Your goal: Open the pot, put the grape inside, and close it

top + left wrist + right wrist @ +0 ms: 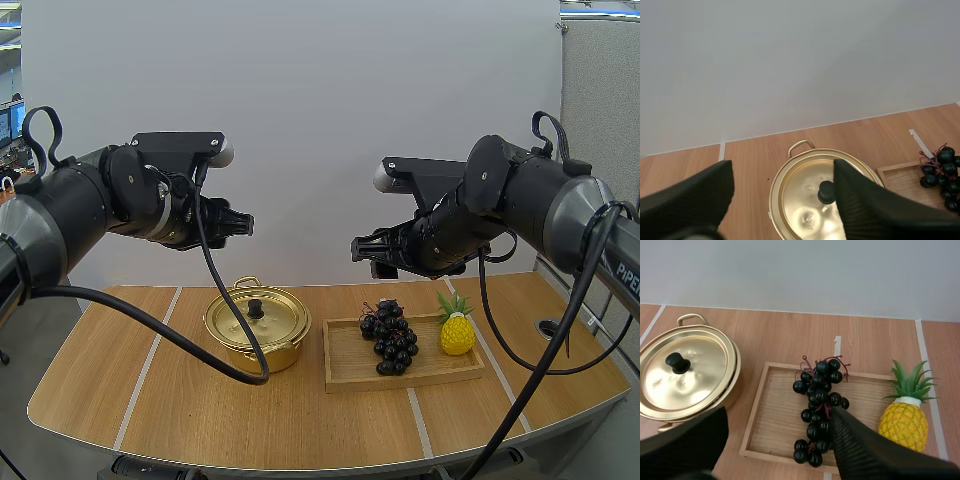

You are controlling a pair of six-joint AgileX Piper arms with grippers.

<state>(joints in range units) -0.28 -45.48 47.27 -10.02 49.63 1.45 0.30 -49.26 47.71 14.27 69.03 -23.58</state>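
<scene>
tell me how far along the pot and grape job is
Done: nothing yet. The lid sits on the pot, and the grapes lie in the tray beside a pineapple. In hand: nothing; the left gripper hovers open high above the pot, the right gripper open high above the tray. Left: lift the lid, move the grapes into the pot, put the lid back.

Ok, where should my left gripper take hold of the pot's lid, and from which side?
Pinch the black knob at the centre of the lid, coming straight down from above. The lid lies flat on the pot with the knob standing upright, and its smooth dome offers no other hold. The left gripper hangs open, high over the pot.
</scene>
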